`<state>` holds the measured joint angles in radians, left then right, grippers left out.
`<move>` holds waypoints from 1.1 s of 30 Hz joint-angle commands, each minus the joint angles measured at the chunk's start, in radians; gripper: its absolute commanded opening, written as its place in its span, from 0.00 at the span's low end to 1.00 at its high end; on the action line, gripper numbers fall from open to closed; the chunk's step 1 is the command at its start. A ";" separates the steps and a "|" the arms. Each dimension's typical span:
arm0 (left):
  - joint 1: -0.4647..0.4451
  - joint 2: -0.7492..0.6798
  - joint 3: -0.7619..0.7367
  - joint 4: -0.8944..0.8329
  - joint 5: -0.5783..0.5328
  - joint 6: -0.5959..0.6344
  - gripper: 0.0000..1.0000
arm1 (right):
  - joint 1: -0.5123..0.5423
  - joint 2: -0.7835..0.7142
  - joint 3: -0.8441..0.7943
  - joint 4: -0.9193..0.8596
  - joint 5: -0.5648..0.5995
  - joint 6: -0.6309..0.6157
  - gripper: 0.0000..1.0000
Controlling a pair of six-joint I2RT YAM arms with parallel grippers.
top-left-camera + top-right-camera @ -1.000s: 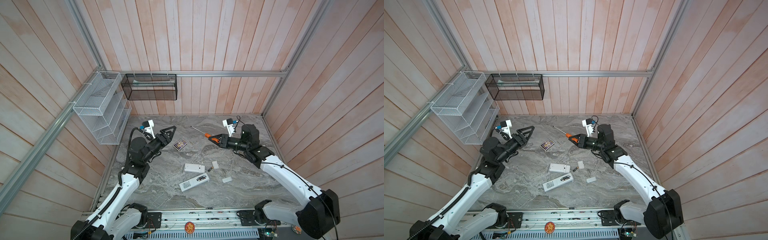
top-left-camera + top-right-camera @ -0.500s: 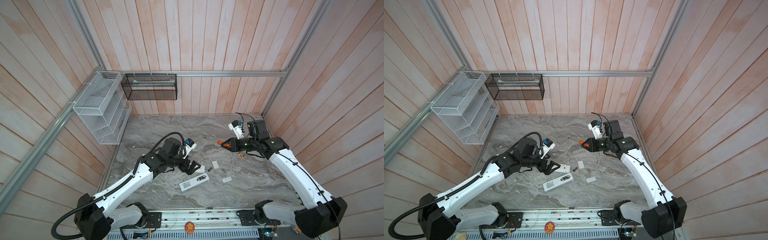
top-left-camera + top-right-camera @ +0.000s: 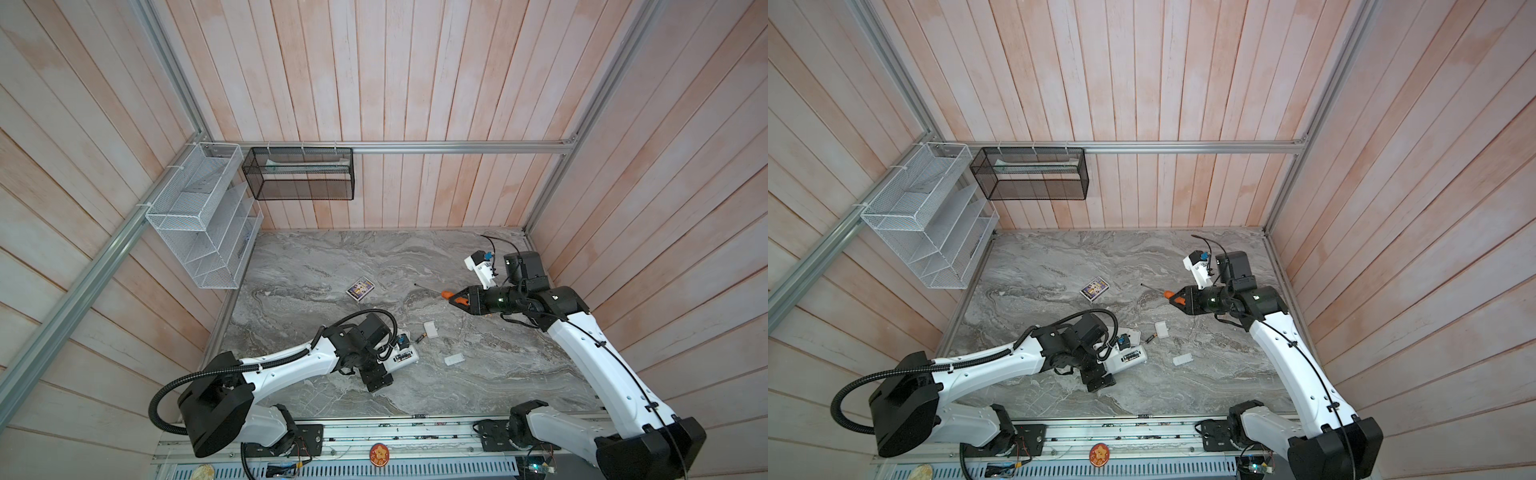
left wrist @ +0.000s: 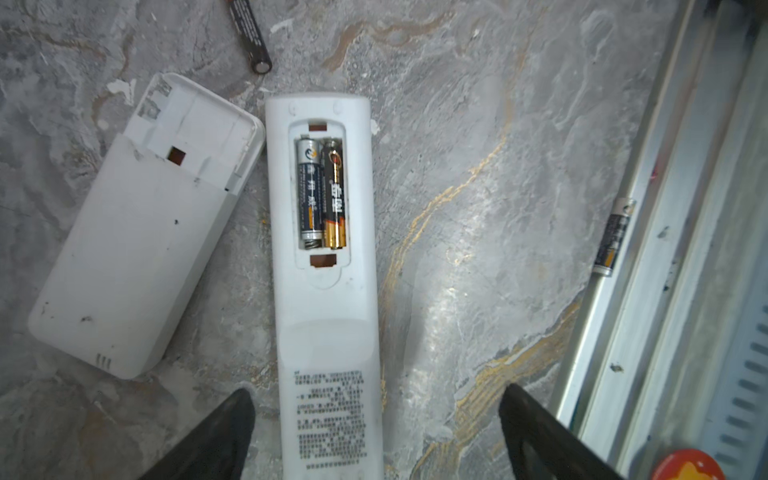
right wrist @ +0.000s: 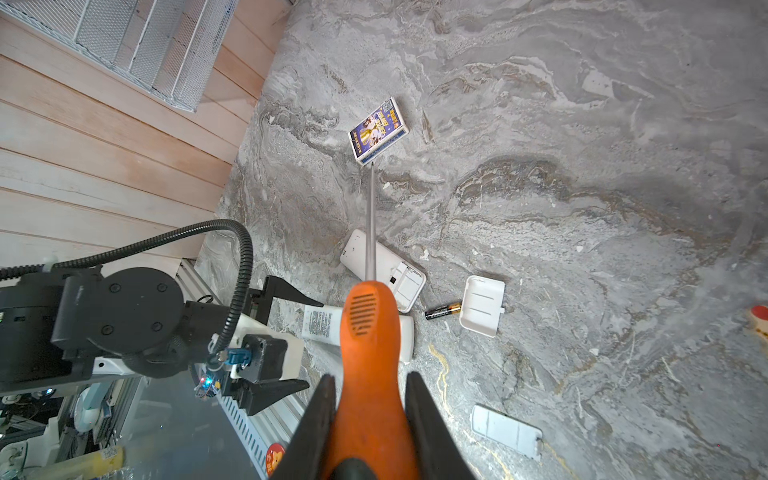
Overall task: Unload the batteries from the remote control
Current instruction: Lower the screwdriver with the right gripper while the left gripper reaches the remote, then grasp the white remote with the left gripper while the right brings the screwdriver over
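a grey marbled tabletop lies inside pale pink plank walls framed with aluminium rails. on the left wall hangs a white wire rack, and beside it on the back wall a black mesh basket. a small colourful box lies flat toward the middle of the marble.

the left gripper is low over the near part of the table, jaws spread wide and holding nothing. in the left wrist view its dark fingers stand on either side of the printed end of a slim remote control, neither one pressing it. that remote lies back-up with its compartment uncovered, and two batteries sit in it side by side (one silver and blue, one black and gold). just beside it lies a wider remote, also back-up, its end compartment uncovered.

a loose battery lies on the marble near the ends of both remotes, and another battery rests against the metal rail at the table's front edge. just right of the loose battery is a white cover plate, with a second cover plate nearer the front.

on the right, the right gripper is clamped on the orange handle of a screwdriver, whose thin shaft points leftward toward the box.
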<state>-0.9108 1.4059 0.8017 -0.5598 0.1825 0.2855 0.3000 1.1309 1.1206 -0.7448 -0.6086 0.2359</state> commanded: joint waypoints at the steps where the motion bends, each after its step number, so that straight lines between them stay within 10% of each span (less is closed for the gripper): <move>1: -0.014 0.045 -0.009 0.044 -0.109 0.025 0.94 | -0.003 -0.028 -0.019 0.059 -0.052 0.028 0.06; 13: -0.017 0.182 0.018 0.066 -0.169 0.098 0.89 | -0.003 -0.046 -0.033 0.052 -0.078 0.052 0.06; 33: -0.015 0.308 0.068 0.014 -0.100 0.331 0.52 | -0.003 -0.068 0.027 -0.079 -0.052 0.039 0.05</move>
<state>-0.9257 1.6455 0.8871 -0.5026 0.1173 0.5522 0.3000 1.0840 1.1103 -0.7959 -0.6617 0.2844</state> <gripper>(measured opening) 0.529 0.261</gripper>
